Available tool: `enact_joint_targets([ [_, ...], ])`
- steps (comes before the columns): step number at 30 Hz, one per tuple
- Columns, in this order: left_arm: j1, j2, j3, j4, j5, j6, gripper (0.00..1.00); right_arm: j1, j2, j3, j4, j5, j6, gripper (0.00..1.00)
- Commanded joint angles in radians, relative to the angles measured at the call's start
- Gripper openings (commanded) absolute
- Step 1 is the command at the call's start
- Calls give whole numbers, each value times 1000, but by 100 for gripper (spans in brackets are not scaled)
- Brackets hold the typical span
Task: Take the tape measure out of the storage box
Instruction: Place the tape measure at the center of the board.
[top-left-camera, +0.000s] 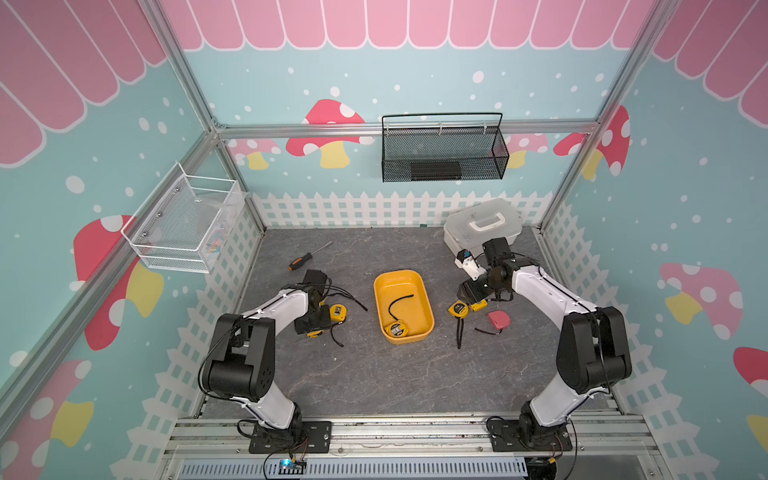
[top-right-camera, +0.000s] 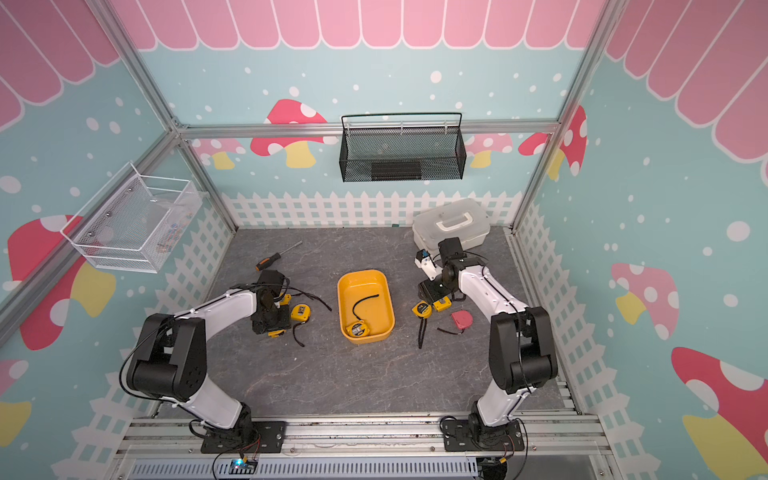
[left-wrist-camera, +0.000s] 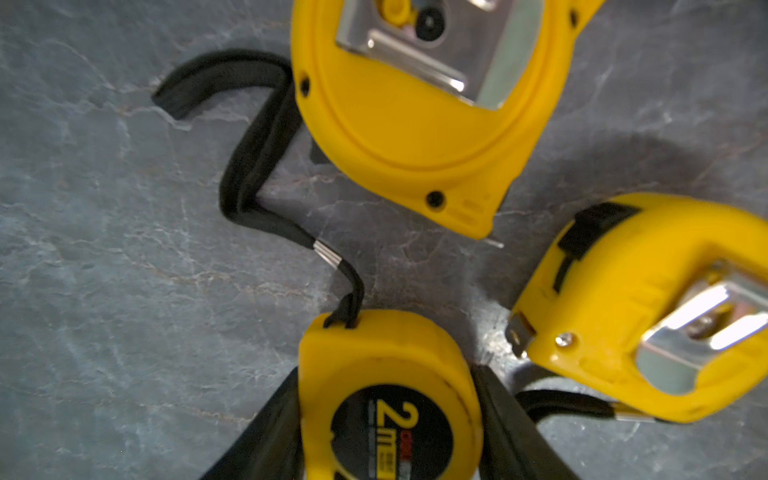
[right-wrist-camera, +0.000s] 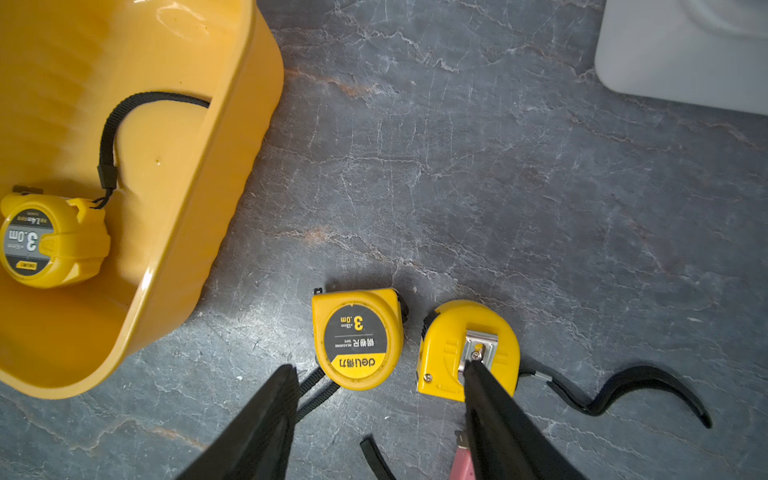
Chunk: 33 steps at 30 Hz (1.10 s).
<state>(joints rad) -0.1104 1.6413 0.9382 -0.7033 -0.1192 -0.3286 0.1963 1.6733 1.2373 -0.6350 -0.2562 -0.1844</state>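
Tape measure (top-left-camera: 396, 329) in storage box (top-left-camera: 417, 319): hard, prob slick, grab flat sides. Left tool (left-wrist-camera: 388, 370) opening around 2m tape (left-wrist-camera: 390, 419), right tool (right-wrist-camera: 379, 365) spread.

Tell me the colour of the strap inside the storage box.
Black strap, clearest in right wrist view.

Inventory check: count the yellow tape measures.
6 tape measures: one in the storage box, two by the right tool, three at the left tool, one between its fingers. Arms may hide more.

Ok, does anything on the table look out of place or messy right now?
Nothing looks damaged or spilled. One round yellow tape measure lies in the shallow yellow plastic tray, and an orange-handled screwdriver lies alone at the back left.
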Motion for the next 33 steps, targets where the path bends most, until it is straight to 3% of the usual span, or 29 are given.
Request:
enact_joint_targets([
  [1,9,35,21,5,19,10,58,-4,15,5,-5,-17,15,64],
  [4,8,43,25,3,20,12,60,-3,16,5,-6,-20,15,65],
  [10,8,36,25,1,17,13,67,-3,20,12,-9,-28,20,77],
  [22,8,-83,36,-29,-10,6,71,22,3,45,4,-105,60,83],
  [26,8,-149,43,-37,-61,18,71,77,20,85,-3,-115,76,85],
  [33,5,-241,64,-46,-46,13,71,241,50,184,-89,-36,45,85],
])
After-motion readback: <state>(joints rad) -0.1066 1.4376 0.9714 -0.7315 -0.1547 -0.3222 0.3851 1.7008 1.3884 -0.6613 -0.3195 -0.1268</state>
